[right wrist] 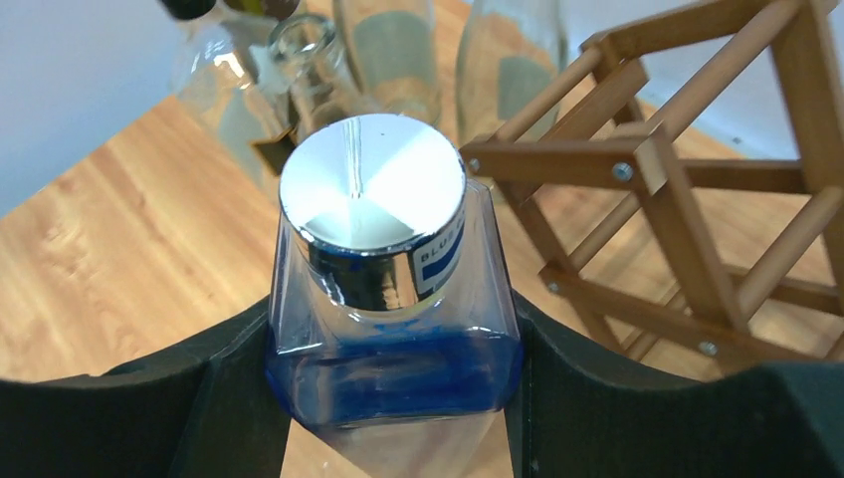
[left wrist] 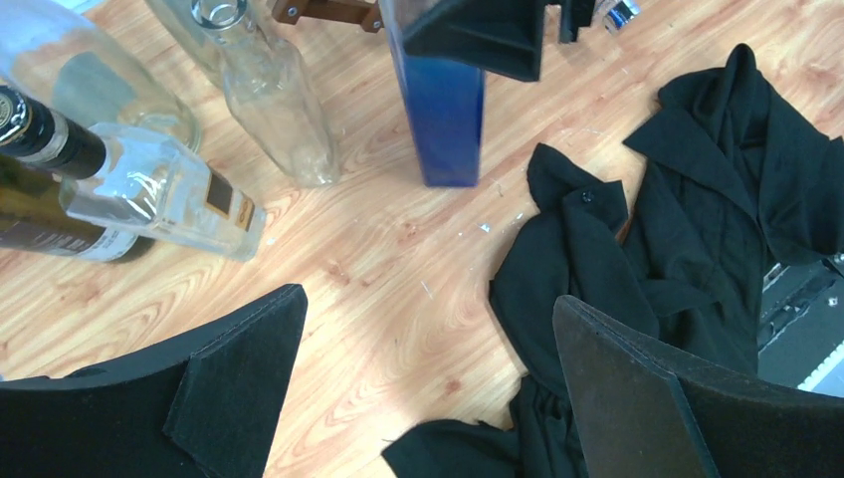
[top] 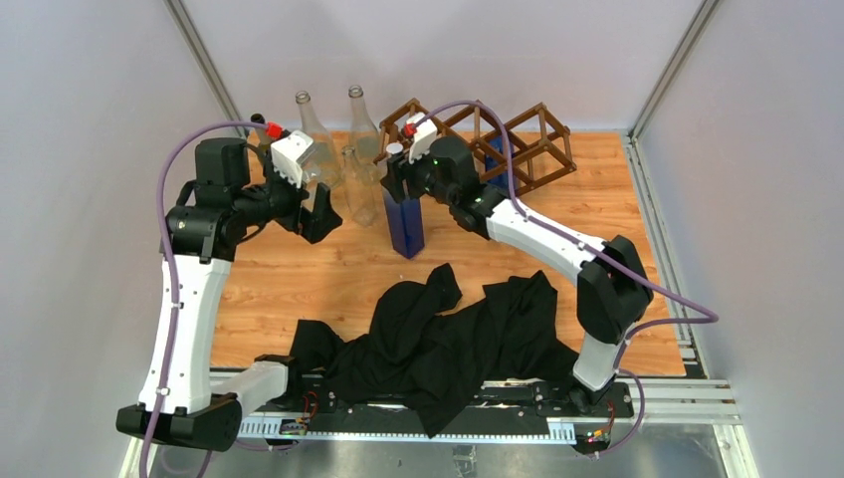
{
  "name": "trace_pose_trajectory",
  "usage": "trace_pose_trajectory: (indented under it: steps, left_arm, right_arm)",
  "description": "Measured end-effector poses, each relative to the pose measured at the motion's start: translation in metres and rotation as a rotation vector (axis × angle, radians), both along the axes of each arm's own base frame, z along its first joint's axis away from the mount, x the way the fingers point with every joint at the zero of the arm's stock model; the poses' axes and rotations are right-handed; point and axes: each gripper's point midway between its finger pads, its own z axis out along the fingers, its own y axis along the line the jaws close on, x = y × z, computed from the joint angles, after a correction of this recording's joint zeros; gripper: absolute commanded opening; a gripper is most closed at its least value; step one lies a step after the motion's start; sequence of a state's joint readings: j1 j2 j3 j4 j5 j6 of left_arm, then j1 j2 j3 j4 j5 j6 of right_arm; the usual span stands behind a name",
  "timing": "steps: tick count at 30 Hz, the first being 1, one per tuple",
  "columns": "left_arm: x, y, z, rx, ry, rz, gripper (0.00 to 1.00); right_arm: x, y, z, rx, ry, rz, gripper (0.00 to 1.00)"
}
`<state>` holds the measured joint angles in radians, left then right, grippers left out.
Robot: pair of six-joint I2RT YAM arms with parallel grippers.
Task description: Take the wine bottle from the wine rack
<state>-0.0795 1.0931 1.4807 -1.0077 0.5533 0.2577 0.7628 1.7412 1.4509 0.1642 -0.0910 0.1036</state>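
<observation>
The wine bottle [top: 406,225] is a tall square blue glass bottle with a silver cap [right wrist: 373,189]. It is held tilted over the wooden table, just in front of the wine rack [top: 518,144] and clear of it. My right gripper [top: 402,185] is shut on its shoulder, a finger pressed to each side of the glass [right wrist: 393,339]. The rack's brown sticks [right wrist: 677,229] show right of the bottle. My left gripper [top: 320,213] hangs open and empty left of the bottle, its fingers [left wrist: 239,378] spread wide over bare wood. The blue bottle [left wrist: 445,119] shows there too.
Clear glass bottles [top: 314,134] [top: 363,124] [top: 358,189] stand at the back left. A dark bottle [left wrist: 40,149] and a square clear one [left wrist: 169,194] are close to my left gripper. A black garment [top: 448,339] lies crumpled across the table's near half.
</observation>
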Motion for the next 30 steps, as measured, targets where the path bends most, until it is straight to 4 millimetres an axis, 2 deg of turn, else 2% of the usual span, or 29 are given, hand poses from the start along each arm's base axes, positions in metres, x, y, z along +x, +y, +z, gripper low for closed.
trace_pose_trajectory:
  steps: [6, 7, 8, 12, 13, 14, 16, 20, 26, 28, 30]
  left_arm:
    - [-0.003, 0.006, -0.001, 0.017, -0.005, 0.035, 1.0]
    - [-0.003, 0.007, -0.003, 0.018, -0.002, 0.039, 1.0]
    - [-0.002, 0.007, -0.006, 0.019, 0.001, 0.044, 1.0]
    - [-0.004, 0.01, -0.018, 0.023, 0.012, 0.067, 1.0]
    - [-0.004, 0.011, -0.021, 0.025, 0.007, 0.073, 1.0]
    - [-0.005, 0.013, -0.022, 0.028, -0.002, 0.081, 1.0]
    - [-0.004, 0.014, -0.023, 0.033, -0.02, 0.091, 1.0]
    - [0.0, 0.018, -0.026, 0.04, -0.049, 0.118, 1.0]
    - [0.01, 0.029, -0.047, 0.053, -0.07, 0.202, 1.0]
    - [0.011, 0.03, -0.05, 0.049, -0.067, 0.214, 1.0]
    - [0.014, 0.03, -0.047, 0.041, -0.08, 0.223, 1.0]
  right_arm:
    - [0.026, 0.008, 0.001, 0.018, -0.078, -0.052, 0.0]
    - [0.029, 0.009, 0.001, 0.022, -0.087, -0.057, 0.03]
    - [0.031, 0.01, 0.001, 0.026, -0.096, -0.058, 0.13]
    - [0.033, 0.012, 0.001, 0.029, -0.109, -0.057, 0.74]
    - [0.033, 0.012, 0.001, 0.028, -0.108, -0.057, 0.85]
    - [0.033, 0.012, 0.001, 0.028, -0.109, -0.057, 0.9]
    - [0.032, 0.01, 0.005, 0.035, -0.114, -0.06, 0.92]
    - [0.022, -0.001, 0.027, 0.046, -0.131, -0.068, 0.94]
    - [-0.008, -0.044, 0.068, 0.061, -0.158, -0.119, 0.97]
    - [-0.015, -0.054, 0.075, 0.063, -0.16, -0.13, 0.97]
    - [-0.025, -0.075, 0.073, 0.054, -0.136, -0.155, 0.98]
